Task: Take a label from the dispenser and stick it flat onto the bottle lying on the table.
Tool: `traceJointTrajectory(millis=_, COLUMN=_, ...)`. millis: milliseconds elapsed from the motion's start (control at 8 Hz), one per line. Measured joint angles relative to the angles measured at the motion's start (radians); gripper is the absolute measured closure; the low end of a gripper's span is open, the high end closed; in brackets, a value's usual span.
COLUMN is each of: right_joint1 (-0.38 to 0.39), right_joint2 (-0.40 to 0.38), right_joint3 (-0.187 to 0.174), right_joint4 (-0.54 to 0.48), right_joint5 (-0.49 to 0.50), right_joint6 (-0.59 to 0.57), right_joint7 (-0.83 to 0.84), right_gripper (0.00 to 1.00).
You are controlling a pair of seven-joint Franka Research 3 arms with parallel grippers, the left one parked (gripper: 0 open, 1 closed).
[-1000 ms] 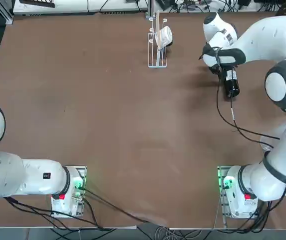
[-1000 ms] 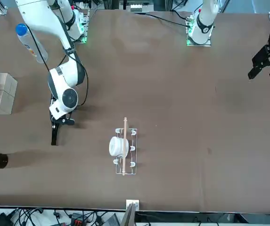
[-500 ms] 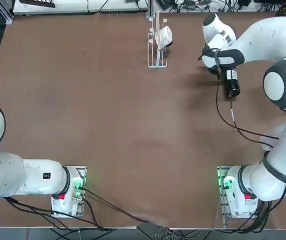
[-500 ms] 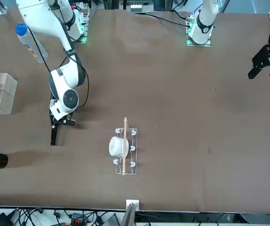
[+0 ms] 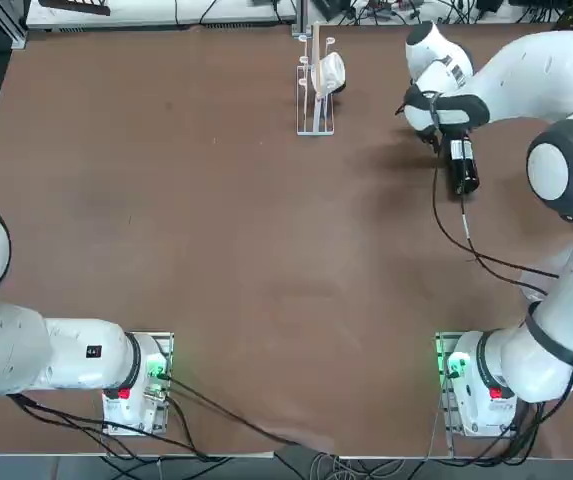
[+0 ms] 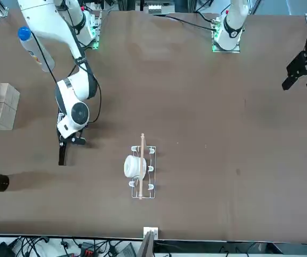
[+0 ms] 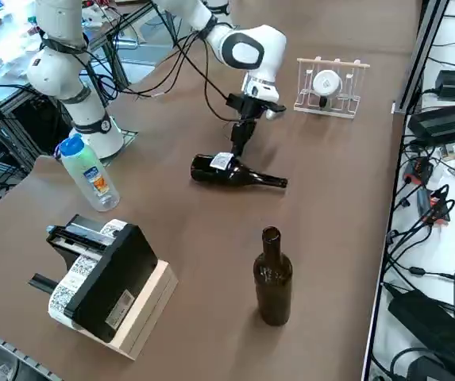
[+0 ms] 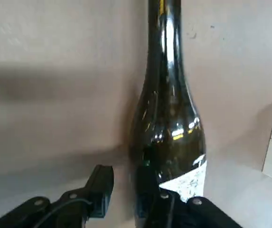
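The dark bottle [image 7: 247, 175] lies on the table on the robot's right side, its neck [image 6: 61, 155] pointing away from the bases. On its body [image 8: 169, 137] sits a small white label [image 7: 221, 161], seen close up in the right wrist view [image 8: 185, 183]. My right gripper [image 7: 236, 149] points down right over that labelled part. In the right wrist view the gripper [image 8: 125, 187] stands open by a narrow gap, one finger [image 8: 101, 183] beside the bottle over bare table, the other against the glass near the label. A wire rack stands apart at the far edge, holding a white cup [image 7: 326, 82].
A second dark bottle [image 7: 273, 278] stands upright near the right edge. A clear plastic bottle with a blue cap [image 7: 88, 173] and a black label printer on a wooden block [image 7: 104, 282] sit at the near right corner. Cables hang off the table edge [image 7: 386, 198].
The right arm has shifted only slightly over the bottle. Bottle, label and rack stay where they were.
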Motion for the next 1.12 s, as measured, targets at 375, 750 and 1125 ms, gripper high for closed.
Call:
traceJointTrajectory(millis=375, right_joint1=0.021, right_joint2=0.000, right_joint3=0.001, right_joint4=0.050, right_joint5=0.069, right_joint6=-0.001, right_joint7=0.009, right_gripper=0.67)
traceJointTrajectory(millis=750, right_joint1=0.038, right_joint2=0.006, right_joint3=0.001, right_joint4=0.074, right_joint5=0.074, right_joint6=-0.018, right_joint7=0.020, right_gripper=0.67)
traceJointTrajectory(millis=1125, right_joint1=0.038, right_joint2=0.007, right_joint3=-0.009, right_joint4=0.094, right_joint5=0.073, right_joint6=-0.132, right_joint7=0.021, right_gripper=0.67)
